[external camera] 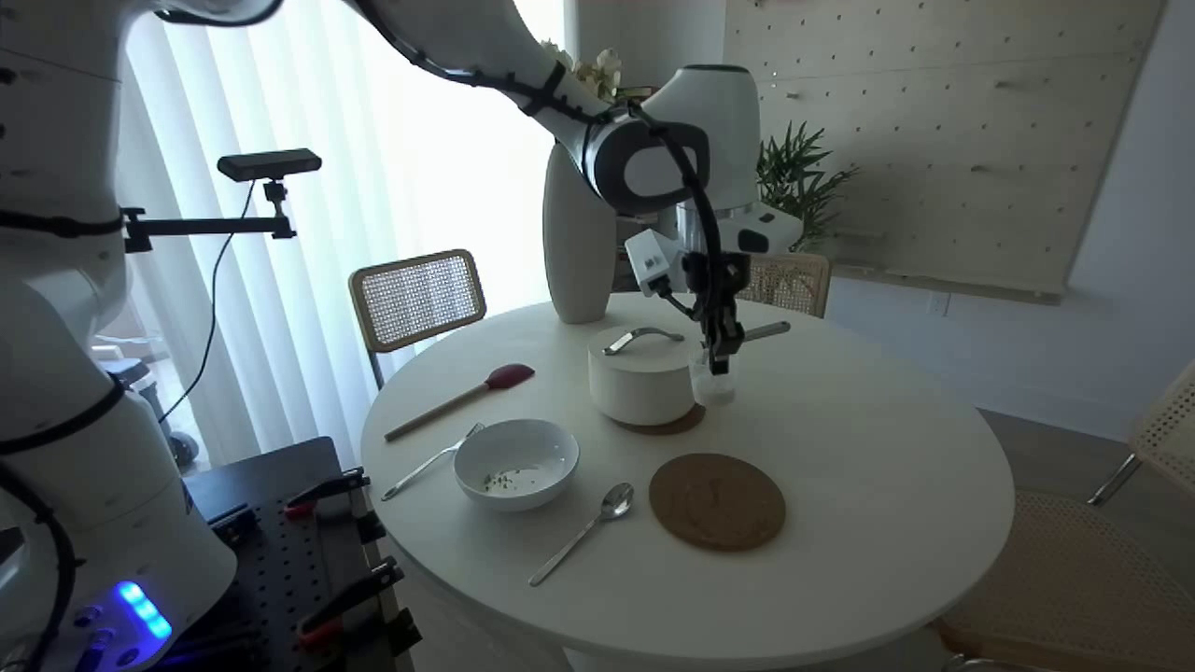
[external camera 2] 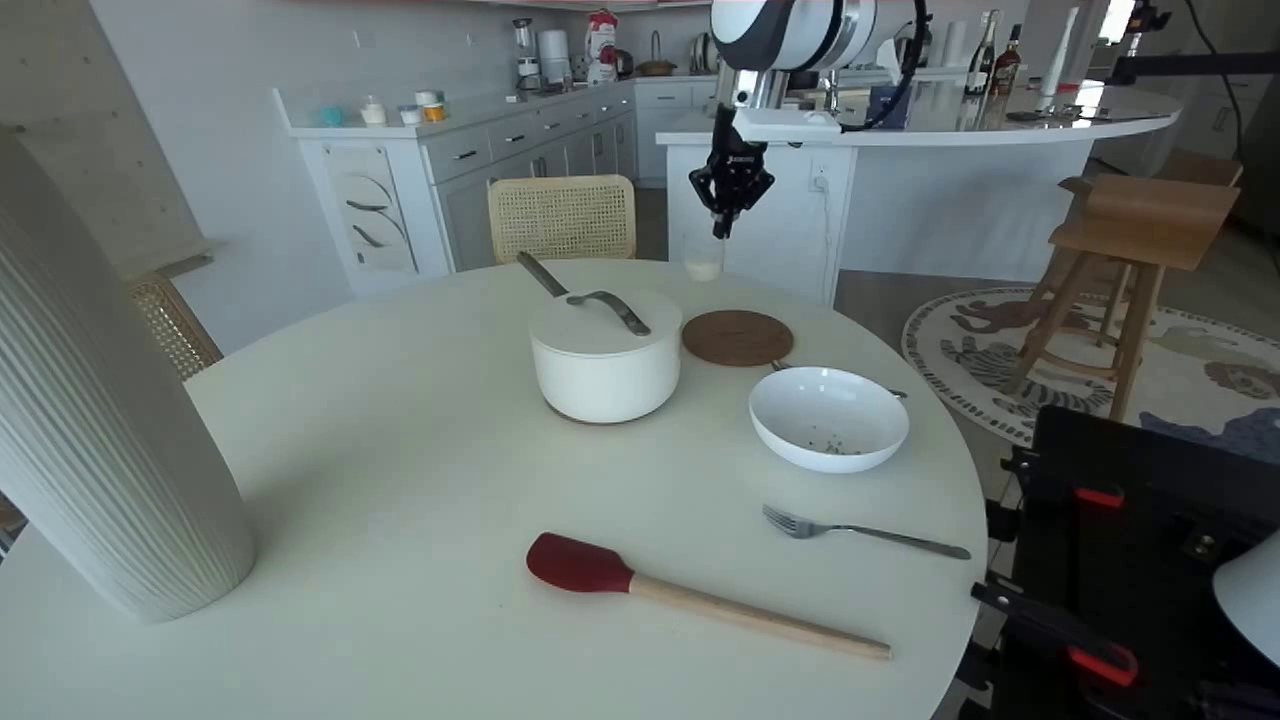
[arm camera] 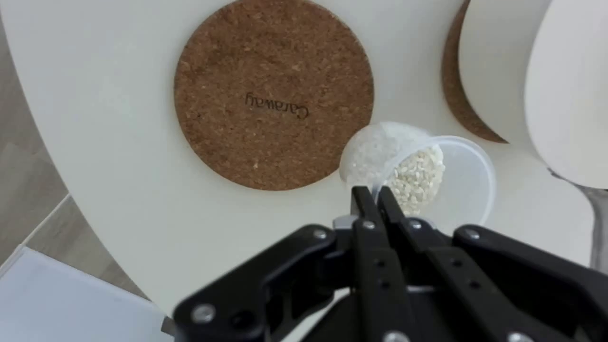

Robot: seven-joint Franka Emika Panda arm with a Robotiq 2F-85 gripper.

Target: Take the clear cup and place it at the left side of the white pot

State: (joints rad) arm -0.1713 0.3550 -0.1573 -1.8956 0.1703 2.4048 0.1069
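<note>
Wrist view: claw (arm camera: 374, 192) clenched on the rim of the clear cup (arm camera: 460, 183), white grains (arm camera: 418, 178) inside.

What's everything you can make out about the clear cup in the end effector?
The clear cup is a small, see-through, whitish tumbler, apparently thin plastic, with a round open mouth and no visible handle. White rice lies at the bottom, leaving the upper part unfilled. The end effector pinches its wall at the rim. In both exterior views it looks roughly upright and seems held above the tabletop. In the wrist view, a gap shows between it and the white saucepan.
</note>
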